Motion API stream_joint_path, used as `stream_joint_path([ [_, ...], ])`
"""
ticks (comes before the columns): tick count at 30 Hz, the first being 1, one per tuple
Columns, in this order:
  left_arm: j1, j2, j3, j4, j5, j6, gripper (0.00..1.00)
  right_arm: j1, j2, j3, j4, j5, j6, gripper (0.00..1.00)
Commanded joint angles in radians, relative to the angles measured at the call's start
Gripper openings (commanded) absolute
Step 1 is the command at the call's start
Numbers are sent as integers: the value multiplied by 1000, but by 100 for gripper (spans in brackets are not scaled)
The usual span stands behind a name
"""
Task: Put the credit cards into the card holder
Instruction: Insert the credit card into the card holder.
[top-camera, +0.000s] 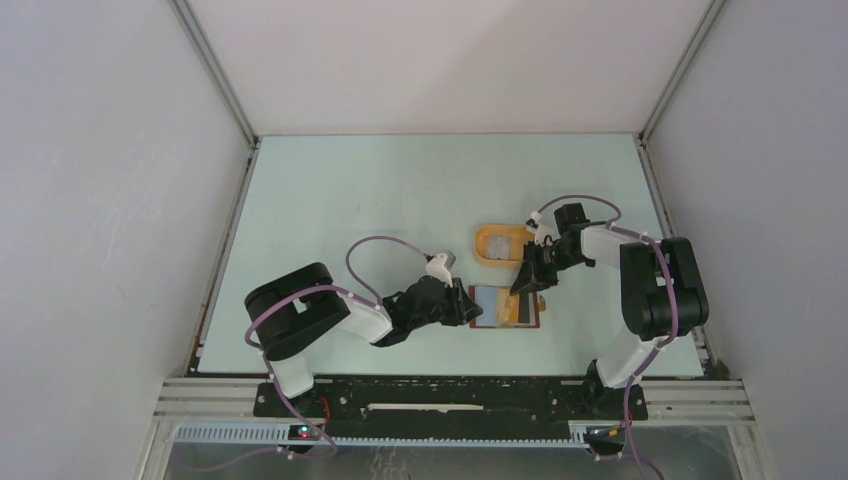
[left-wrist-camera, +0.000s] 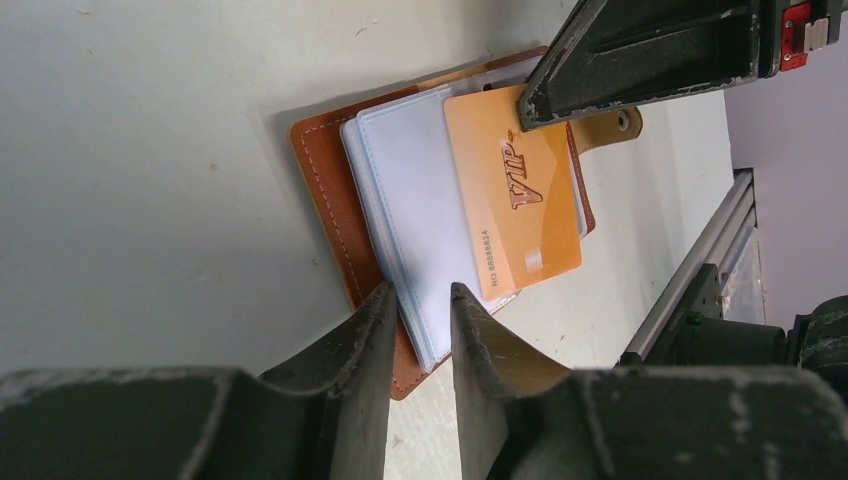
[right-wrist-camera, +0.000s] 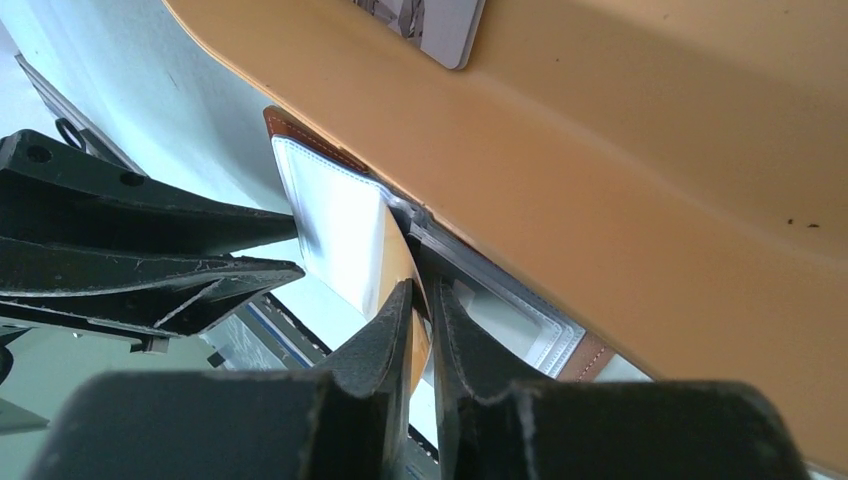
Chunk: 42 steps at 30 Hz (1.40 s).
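An open brown leather wallet (left-wrist-camera: 330, 190) is seen lying on the pale green surface (top-camera: 350, 220), near its front edge and just in front of an orange tray (top-camera: 487, 240). White plastic sleeves are fanned out over the wallet. An orange card (left-wrist-camera: 520, 200) marked VIP is laid across them. Whether it sits inside a pocket or only rests on top cannot be told. A second, grey card (right-wrist-camera: 430, 25) is seen in the tray.

The left hand (left-wrist-camera: 420, 292) is set at the wallet's left edge, its fingers nearly together and apparently pressing down the sleeves and cover. The right hand (right-wrist-camera: 422, 295) is placed at one end of the orange card, its fingers narrowly parted around the edge. The card is gripped.

Several risks can be judged from here. If the card is let go before it is seated, it may be left loose on the sleeves or may slide off. If it is pushed at an angle, a sleeve could be buckled. If the left hand's hold is lost, the wallet could be dragged or folded shut. The tray, just beside the right hand, could be knocked.

The surface is enclosed by plain white walls (top-camera: 100, 200) joined with metal rails (top-camera: 215, 70). A black bar (top-camera: 450, 398) carrying the arm bases is fixed along the near edge.
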Motion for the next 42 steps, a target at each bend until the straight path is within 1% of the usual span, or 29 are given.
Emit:
stream_joint_path([
  [1,-11,10,12,-7,17,-5,32,15,-23,18,-1,63,-28,19],
  [11,-11,13,13,-4,23,-3,32,27,-20,17,1,87,-31,22],
  [19,-11,13,14,-1,24,-3,32,49,-18,24,2,99,-34,23],
  [31,-13,12,17,3,29,-3,32,71,-6,35,1,86,-30,25],
  [33,-13,12,18,7,31,-3,32,72,-6,36,-1,77,-31,27],
  [38,-13,1,13,7,27,-4,34,69,-22,40,-9,62,-40,37],
  [42,-13,-14,6,6,19,-3,36,66,-31,41,-17,62,-48,39],
])
